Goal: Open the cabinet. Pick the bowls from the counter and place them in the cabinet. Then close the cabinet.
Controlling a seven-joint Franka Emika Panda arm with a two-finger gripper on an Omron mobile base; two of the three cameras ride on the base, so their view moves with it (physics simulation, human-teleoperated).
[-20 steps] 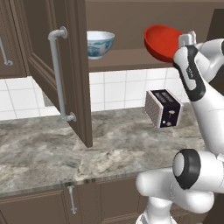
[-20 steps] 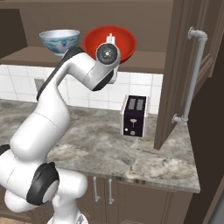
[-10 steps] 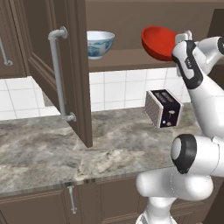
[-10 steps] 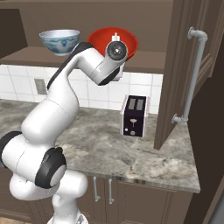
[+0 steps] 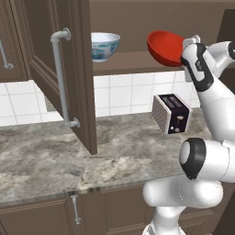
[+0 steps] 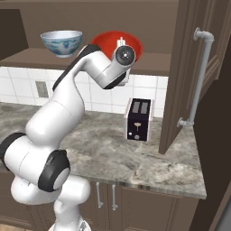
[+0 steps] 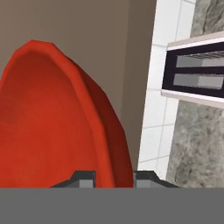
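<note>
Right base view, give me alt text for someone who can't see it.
A white robot arm holds a glossy red bowl tilted at the open dark brown wall cabinet's shelf, where a white bowl with blue pattern sits. Below, a toaster stands on the marbled stone counter.

Red bowl [image 6: 118, 44] half hidden behind arm's wrist in right base view, its left side cut by frame edge in hand view; gripper [image 7: 113, 177] fingertips barely poke above bottom band.
</note>
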